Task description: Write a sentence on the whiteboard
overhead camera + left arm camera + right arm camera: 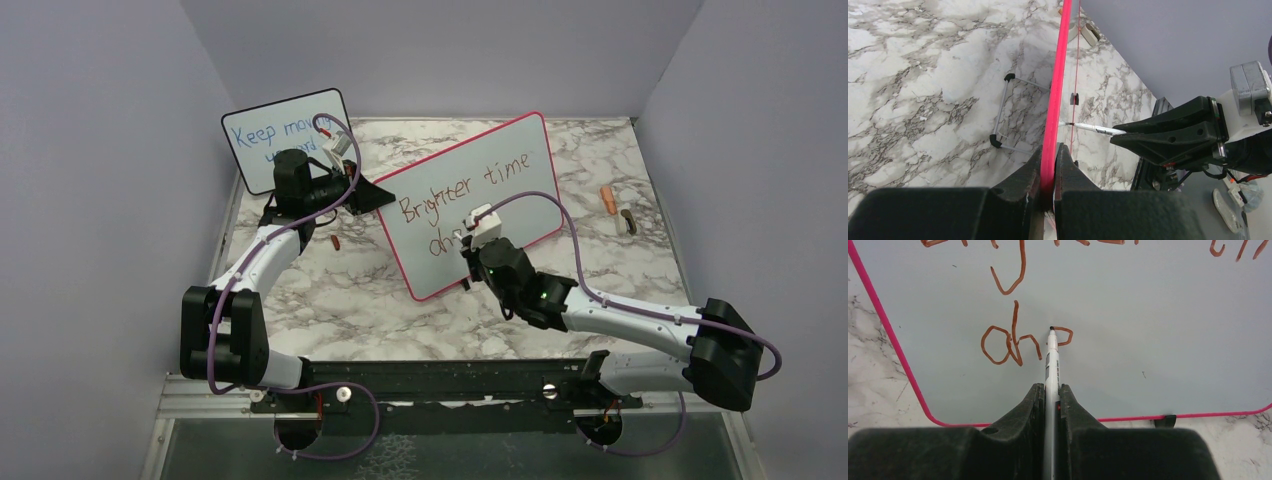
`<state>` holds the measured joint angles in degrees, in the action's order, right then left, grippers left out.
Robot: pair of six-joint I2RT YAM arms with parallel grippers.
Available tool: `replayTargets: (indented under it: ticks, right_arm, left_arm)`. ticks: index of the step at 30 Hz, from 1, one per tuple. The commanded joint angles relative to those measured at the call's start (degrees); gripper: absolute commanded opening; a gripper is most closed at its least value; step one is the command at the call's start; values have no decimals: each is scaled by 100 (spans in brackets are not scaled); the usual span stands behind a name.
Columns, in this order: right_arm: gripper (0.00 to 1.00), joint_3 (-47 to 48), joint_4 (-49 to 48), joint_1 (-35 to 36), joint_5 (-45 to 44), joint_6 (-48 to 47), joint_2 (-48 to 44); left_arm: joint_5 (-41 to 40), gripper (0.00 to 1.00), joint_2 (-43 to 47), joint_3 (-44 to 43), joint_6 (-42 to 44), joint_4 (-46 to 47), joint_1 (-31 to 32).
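Two boards stand on the marble table [350, 295]. The larger one is the pink-framed whiteboard [515, 215], propped tilted on small black feet. Behind it stands a smaller black-framed board [285, 135].

Left gripper [1049, 150]: fingers pressed onto the whiteboard's pink edge, frame pinched between them. The board runs straight ahead from these fingers, seen edge-on, steadied from its left end.

Right gripper [1051, 387]: fingers closed tight on a white marker [1052, 360], its barrel sandwiched between them. The marker's long axis runs in line with the fingers and points straight at the writing face. The tip looks to be on the surface, at the unfinished end of a small open loop.

The coming move turns on this: the loop's top stroke lies just right of the marker tip, with bare board only beyond it. The right arm is the one at the face and the left arm only holds the rim. Judgement: the stroke has to curve down the left side and round to finish the letter, keeping the tip on the board.

Writing:
- The sentence [470, 190] is in reddish-brown. The top line reads "Brighter time".
- The second line so far reads "ah" plus an unfinished third letter.
- The small board carries blue script, "Keep mo…", with the rest hidden behind the left arm.
- No brand can be read on the marker.

Well off to the right of the right fingers lie a small orange piece [607, 199] and a darker one [629, 221]. What they are is unclear.
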<state>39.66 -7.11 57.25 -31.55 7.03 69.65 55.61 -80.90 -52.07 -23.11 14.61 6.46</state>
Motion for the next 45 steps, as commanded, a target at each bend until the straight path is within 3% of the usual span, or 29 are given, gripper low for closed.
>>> replayTargets:
  ticks: [1, 17, 45]
  right_arm:
    - [1, 130, 210, -30, 355, 53, 23]
    - [1, -170, 702, -30, 372, 391, -104]
    - [1, -296, 497, -30, -387, 302, -374]
  left_arm:
    - [-675, 0, -198, 57, 492, -509, 14]
    - [-684, 0, -199, 57, 492, -517, 22]
    - [-684, 0, -190, 57, 516, -538, 22]
